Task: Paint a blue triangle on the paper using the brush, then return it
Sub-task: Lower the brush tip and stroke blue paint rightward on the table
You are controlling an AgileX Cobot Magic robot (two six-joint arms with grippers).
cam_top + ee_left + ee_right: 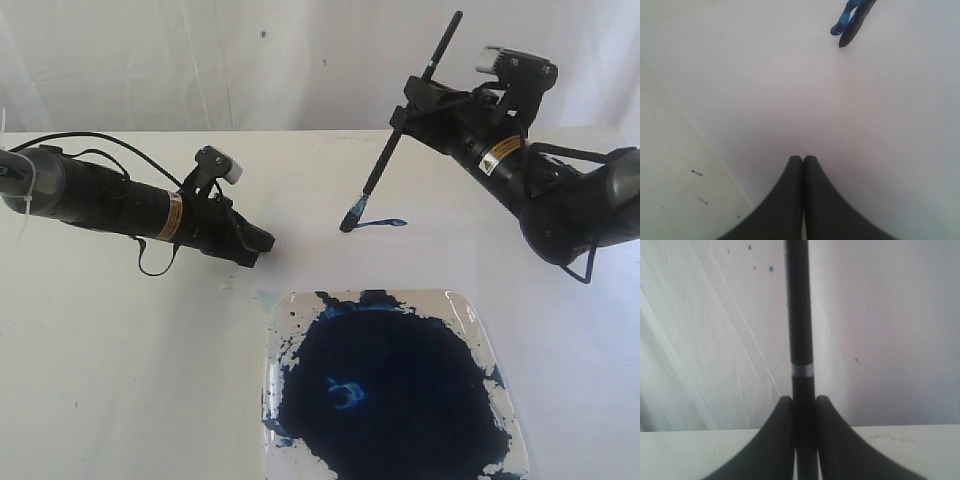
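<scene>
Right gripper [404, 112] jaws clenching brush [382, 160], tip touching paper [840, 125] at frame centre — painting triangle's first blue stroke [385, 222]. Left gripper [262, 243] jaws closed, empty. Next move requiring angled drag, steady pressure.

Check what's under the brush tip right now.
A short blue stroke lies on the paper, running away from the tip of the brush. The spot directly beneath the bristles is covered, so contact cannot be confirmed.

Closed end effector [803, 158] (over paper [790, 90])
</scene>
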